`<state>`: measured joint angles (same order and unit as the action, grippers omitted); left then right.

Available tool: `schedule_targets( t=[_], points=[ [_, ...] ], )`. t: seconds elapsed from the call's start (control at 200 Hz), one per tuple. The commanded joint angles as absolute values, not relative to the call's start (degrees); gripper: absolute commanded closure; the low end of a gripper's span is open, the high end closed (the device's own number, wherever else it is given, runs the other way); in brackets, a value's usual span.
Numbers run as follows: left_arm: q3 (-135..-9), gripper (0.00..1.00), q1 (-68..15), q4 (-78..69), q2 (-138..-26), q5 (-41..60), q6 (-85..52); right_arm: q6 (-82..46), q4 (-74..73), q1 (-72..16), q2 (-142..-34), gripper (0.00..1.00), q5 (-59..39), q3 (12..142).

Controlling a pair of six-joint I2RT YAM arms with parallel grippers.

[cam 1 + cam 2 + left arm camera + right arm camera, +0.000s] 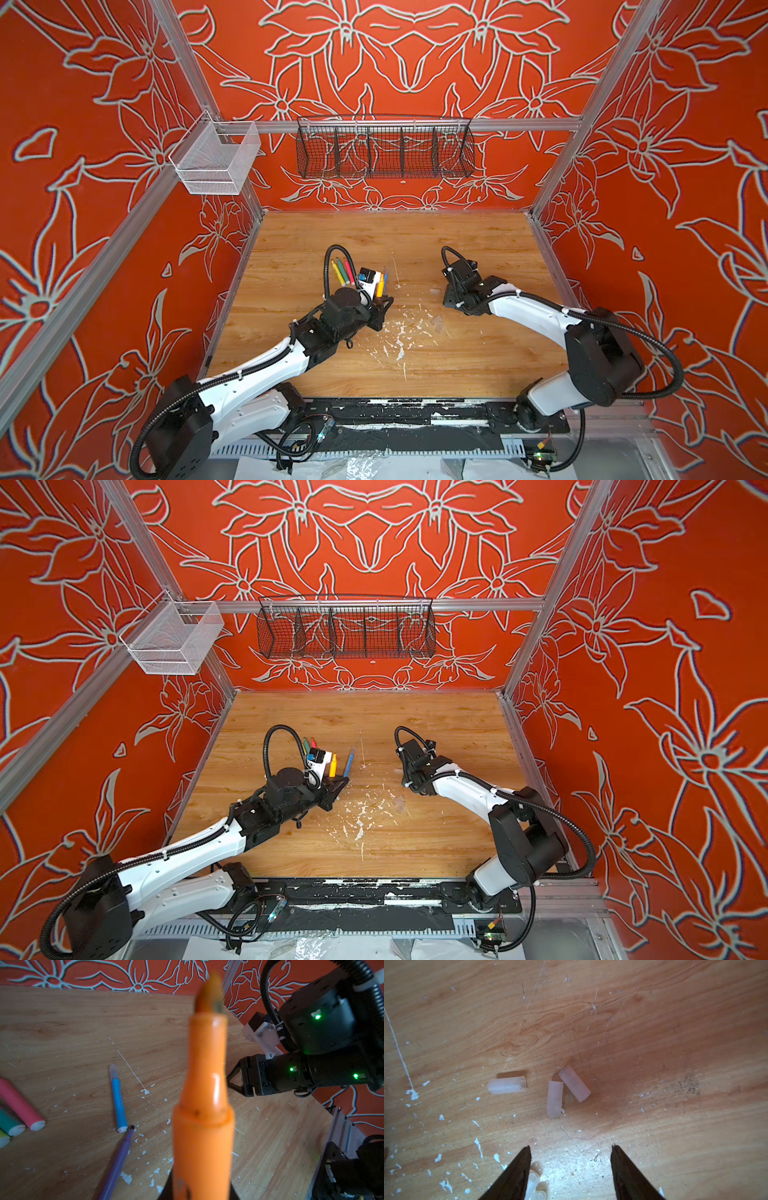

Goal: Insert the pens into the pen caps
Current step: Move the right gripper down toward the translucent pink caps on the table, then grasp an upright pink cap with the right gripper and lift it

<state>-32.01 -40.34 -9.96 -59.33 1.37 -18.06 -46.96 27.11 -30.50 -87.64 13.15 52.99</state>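
**Finding.** Your left gripper (383, 300) is pressed shut on the orange pen (203, 1105), held off the table (291, 232) with its bare tip pointing away from the wrist. Your right gripper (570, 1147) hangs with its jaws spread and nothing between them. It is over the caps, which lie on the right-arm side of the orange pen, well apart from it. The blue pen (118, 1097), wearing a clear cap, lies just beside the orange pen.

**Caps noted.**
- A lone cap (507, 1085) has its open mouth showing.
- A pair (554, 1099) appears to touch.
- Two more (534, 1183) lie beside one finger, partly hidden.

**Recommendation.**
- Take the lone cap, since nothing crowds it.
- Turn your wrist so the jaws close across its width, not along its length.
- Pinch near the closed end and leave the mouth free.
- The cap looks light and slick, so close gently or it may squirt out.
- Line the mouth up with the orange pen's tip before you push.
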Motion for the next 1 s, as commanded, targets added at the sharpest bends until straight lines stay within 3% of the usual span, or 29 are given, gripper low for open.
schedule_targets(
  t=[0.0,0.175,0.53,0.996],
  points=[
    [-32.79,1.0,-40.08,-11.53,-59.85,1.89,-18.74,-46.88,25.17,-28.62,-90.02,0.4,8.66,53.61],
    [-33.05,1.0,-40.08,-11.67,-60.72,2.37,-19.11,-44.99,24.85,-27.95,-93.62,0.5,7.2,56.14],
    [-33.41,1.0,-40.08,-11.37,-61.39,2.37,-19.16,-42.74,27.05,-27.63,-102.0,0.53,5.14,62.28],
    [-33.72,1.0,-40.08,-11.33,-62.0,2.81,-19.16,-42.57,29.29,-26.37,-104.78,0.6,5.43,63.96]
  ],
)
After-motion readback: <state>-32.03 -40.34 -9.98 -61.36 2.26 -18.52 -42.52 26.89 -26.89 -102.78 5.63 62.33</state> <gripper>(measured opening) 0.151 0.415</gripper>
